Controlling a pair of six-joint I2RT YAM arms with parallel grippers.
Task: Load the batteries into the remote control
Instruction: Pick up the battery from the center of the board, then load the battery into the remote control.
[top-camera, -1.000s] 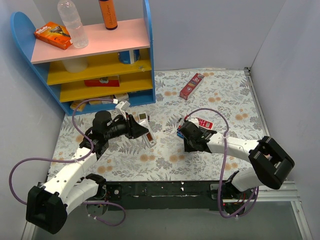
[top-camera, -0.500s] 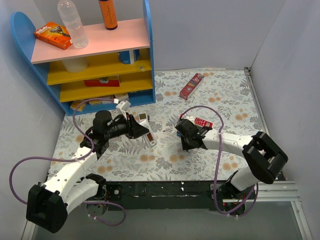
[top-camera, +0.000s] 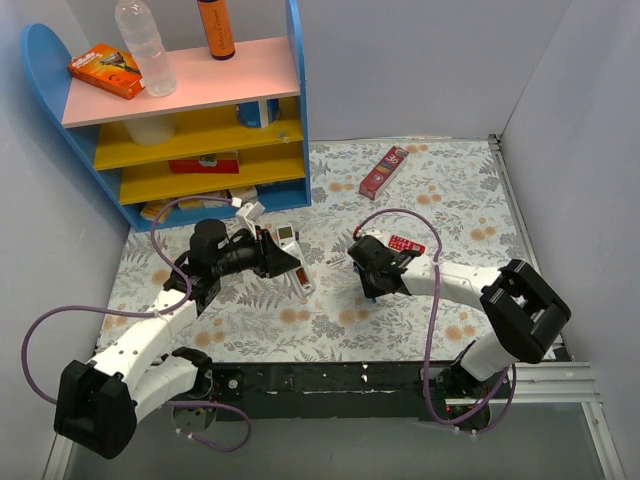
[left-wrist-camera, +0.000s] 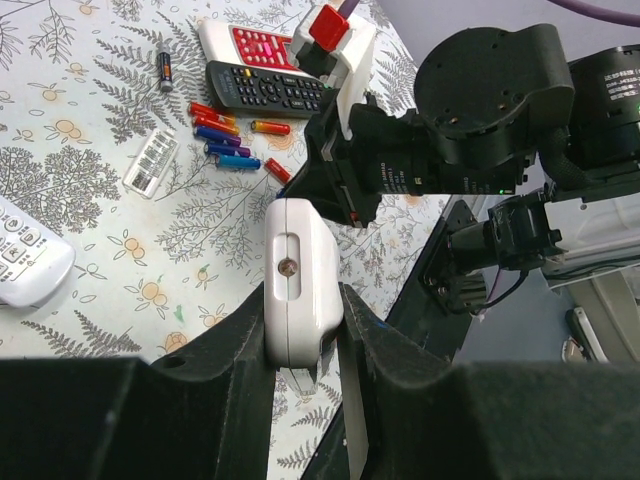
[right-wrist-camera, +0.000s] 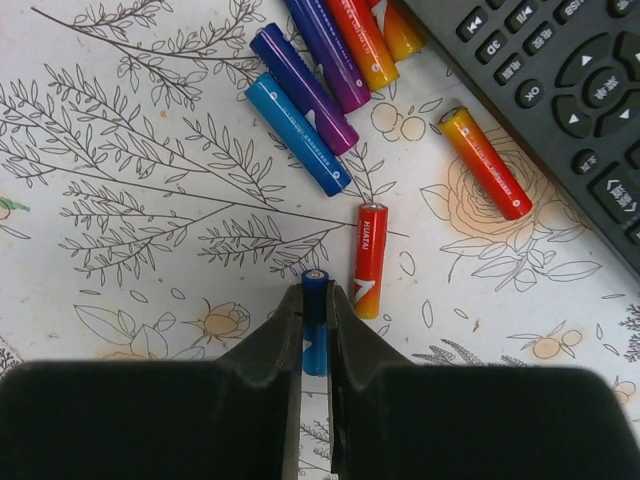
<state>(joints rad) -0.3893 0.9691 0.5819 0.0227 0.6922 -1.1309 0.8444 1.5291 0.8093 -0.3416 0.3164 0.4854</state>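
My left gripper (top-camera: 283, 258) is shut on the slim white remote control (left-wrist-camera: 298, 285) and holds it above the table, left of centre. My right gripper (right-wrist-camera: 316, 292) is shut on a blue battery (right-wrist-camera: 315, 345), low over the floral cloth. A red battery (right-wrist-camera: 369, 260) lies just right of its fingers. Blue (right-wrist-camera: 297, 133), purple (right-wrist-camera: 303, 87) and orange (right-wrist-camera: 485, 163) batteries lie loose beyond. In the top view the right gripper (top-camera: 368, 282) is at the centre, right of the held remote (top-camera: 299, 274).
A black remote (right-wrist-camera: 560, 90) and a red-and-white remote (left-wrist-camera: 255, 45) lie just past the batteries. Another white remote (left-wrist-camera: 25, 265) and a small ribbed cover (left-wrist-camera: 152, 165) lie nearby. A blue shelf unit (top-camera: 200, 130) stands back left, a red box (top-camera: 384, 171) at the back.
My right gripper has shifted a little to the left over the batteries. The left arm with the white remote has hardly moved.
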